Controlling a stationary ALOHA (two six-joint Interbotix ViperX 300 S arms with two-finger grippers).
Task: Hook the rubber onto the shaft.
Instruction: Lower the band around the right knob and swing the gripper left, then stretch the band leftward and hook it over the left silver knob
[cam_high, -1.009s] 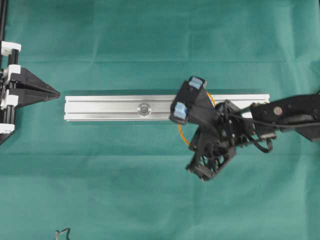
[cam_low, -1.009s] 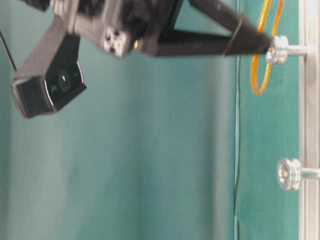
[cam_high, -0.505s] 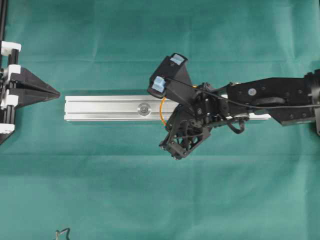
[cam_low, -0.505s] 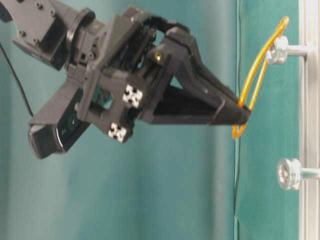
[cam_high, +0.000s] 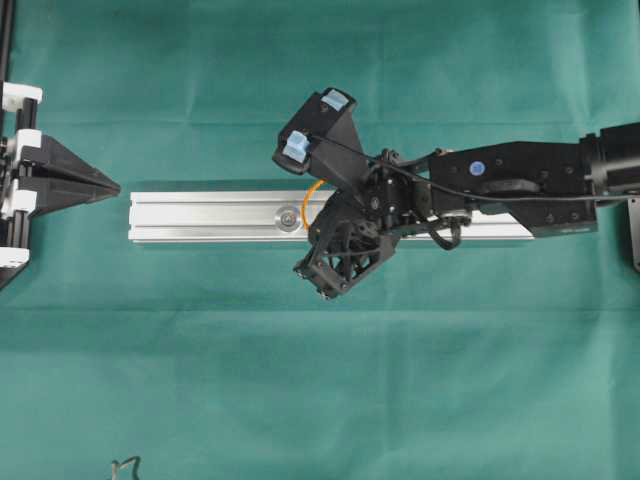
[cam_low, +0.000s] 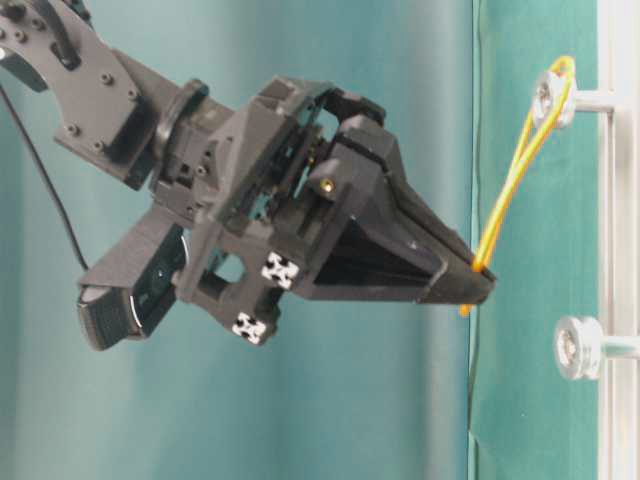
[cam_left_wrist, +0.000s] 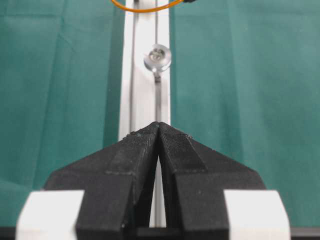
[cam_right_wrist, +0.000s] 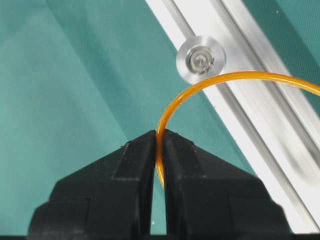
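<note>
We see right gripper (cam_right_wrist: 158, 145) with jaws pinching rubber (cam_right_wrist: 210, 82) at one point, and rest of loop runs from jaws to shaft on rail. In table-level view far end of rubber sits caught on one shaft (cam_low: 553, 97), band curving slack back to jaws. Second shaft (cam_right_wrist: 200, 58) on rail (cam_high: 200, 217) lies just beyond jaws; we judge it next hook target. Left gripper (cam_left_wrist: 159, 131) jaws pressed together, empty, parked near rail end.

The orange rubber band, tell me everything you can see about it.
The rubber band is a thin, glossy orange loop of flexible rubber. One end is pinched in the shut jaws of the right gripper; the other is looped around a silver shaft on the aluminium rail. It is slack, in a wide curve above the green cloth.
</note>
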